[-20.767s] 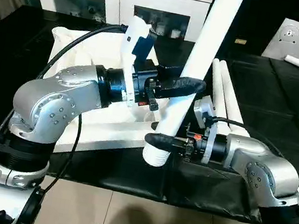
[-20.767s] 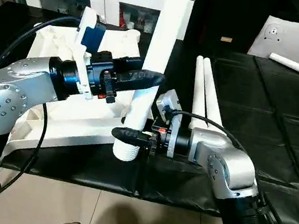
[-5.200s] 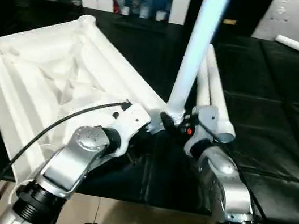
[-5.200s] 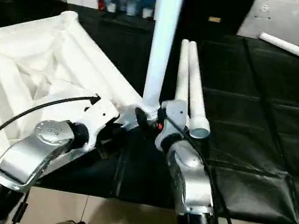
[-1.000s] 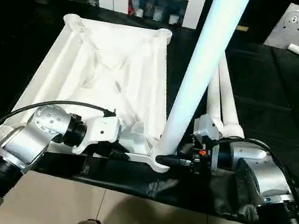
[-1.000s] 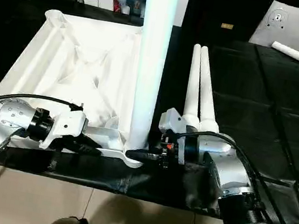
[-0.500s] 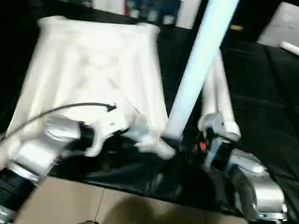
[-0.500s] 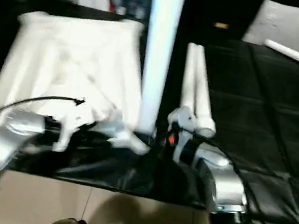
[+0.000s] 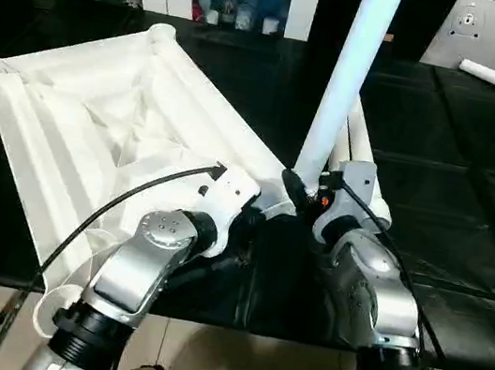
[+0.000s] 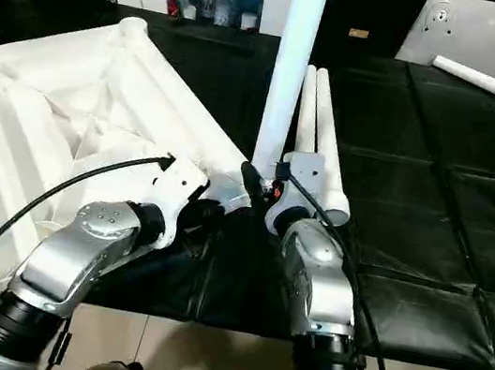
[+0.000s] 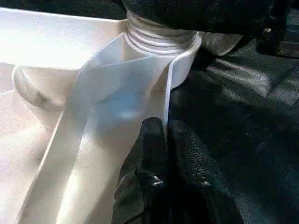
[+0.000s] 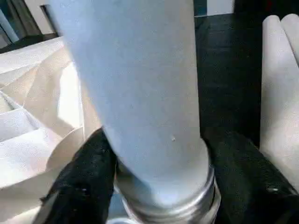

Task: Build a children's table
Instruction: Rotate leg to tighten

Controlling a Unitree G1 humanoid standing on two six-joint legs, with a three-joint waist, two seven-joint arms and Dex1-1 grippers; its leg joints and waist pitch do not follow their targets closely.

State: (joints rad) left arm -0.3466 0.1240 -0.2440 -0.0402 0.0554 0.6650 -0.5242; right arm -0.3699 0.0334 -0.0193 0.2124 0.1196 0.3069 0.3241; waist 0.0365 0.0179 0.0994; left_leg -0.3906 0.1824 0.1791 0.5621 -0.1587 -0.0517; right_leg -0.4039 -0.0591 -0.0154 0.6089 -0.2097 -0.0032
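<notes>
Upturned table top on the black worktop. Left pincer pinches its rim beside the corner socket; right pincer, apparently gripping, straddles the upright leg there.

Tabletop has swung from square-on a second ago to diagonal, near corner now between the arms. Leg, hand-held twenty seconds back, now stands upright in that corner socket.
</notes>
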